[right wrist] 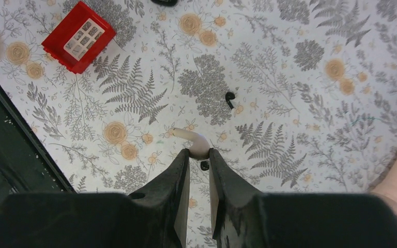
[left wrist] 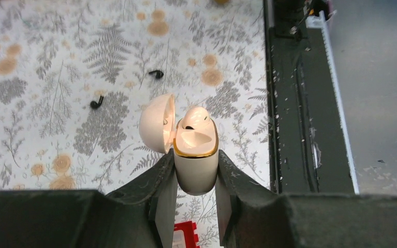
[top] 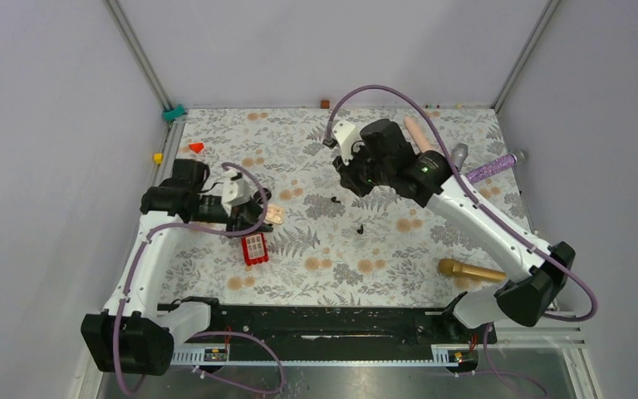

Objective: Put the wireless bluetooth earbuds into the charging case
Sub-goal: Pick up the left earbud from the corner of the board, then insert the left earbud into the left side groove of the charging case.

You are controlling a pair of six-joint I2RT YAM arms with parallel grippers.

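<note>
My left gripper [top: 259,218] [left wrist: 195,157] is shut on the cream charging case [left wrist: 196,170] [top: 276,214], gripping its sides above the table's left. The case's lid [left wrist: 156,129] is swung open to the left, and a cream rounded shape sits in its gold-rimmed mouth. Two tiny black earbuds [top: 335,199] [top: 360,229] lie on the flowered cloth mid-table, also visible as earbuds [left wrist: 97,102] [left wrist: 156,74]. My right gripper [top: 345,184] [right wrist: 199,153] is shut on a small cream earbud-shaped piece [right wrist: 192,138], a bulb with a bent stem. Beyond it lies one black earbud [right wrist: 230,98].
A red block [top: 255,248] [right wrist: 78,36] lies just below the case. A gold microphone-like object [top: 471,271], a purple rod [top: 492,169] and a pink rod [top: 418,133] sit at the right. A red cone [top: 196,147] and a yellow cube [top: 158,157] sit far left. A black rail [top: 324,320] edges the front.
</note>
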